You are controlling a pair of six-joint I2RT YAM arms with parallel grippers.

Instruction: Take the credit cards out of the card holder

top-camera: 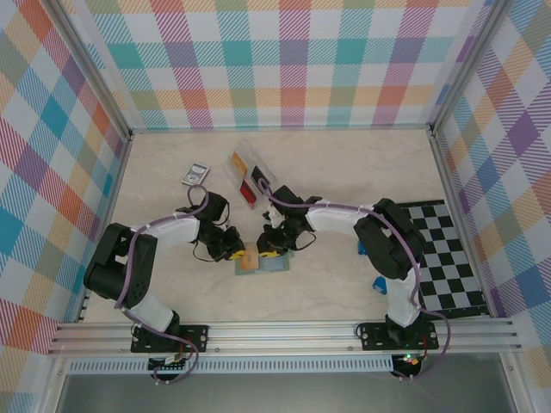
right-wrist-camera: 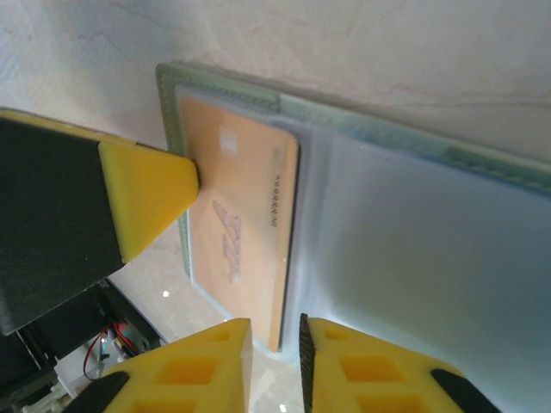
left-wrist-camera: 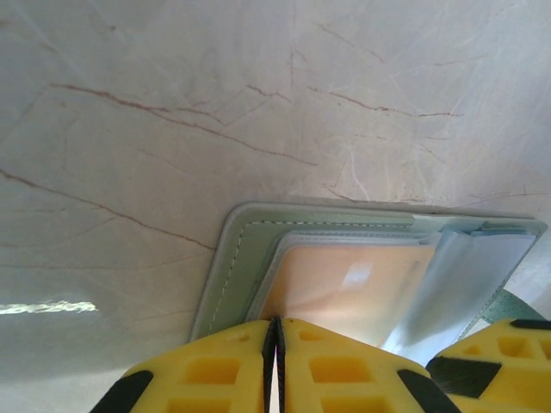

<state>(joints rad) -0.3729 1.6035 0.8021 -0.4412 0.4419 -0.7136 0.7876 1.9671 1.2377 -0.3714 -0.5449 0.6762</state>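
The left gripper (left-wrist-camera: 275, 337) is clenched at the left edge of the green wallet (left-wrist-camera: 225, 275), while the right gripper (right-wrist-camera: 275, 337) stands slightly parted, the tan card (right-wrist-camera: 245, 215) ending at its fingertips.

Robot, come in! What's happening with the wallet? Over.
Left gripper shut, tip on open card holder. Right gripper ajar at orange card, card in its pocket. Nothing in the way.

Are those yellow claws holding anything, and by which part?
Cannot be told: right jaws, slightly apart, straddle the flat tan-orange card's corner; left jaws sit closed at the soft sage-green wallet's edge.
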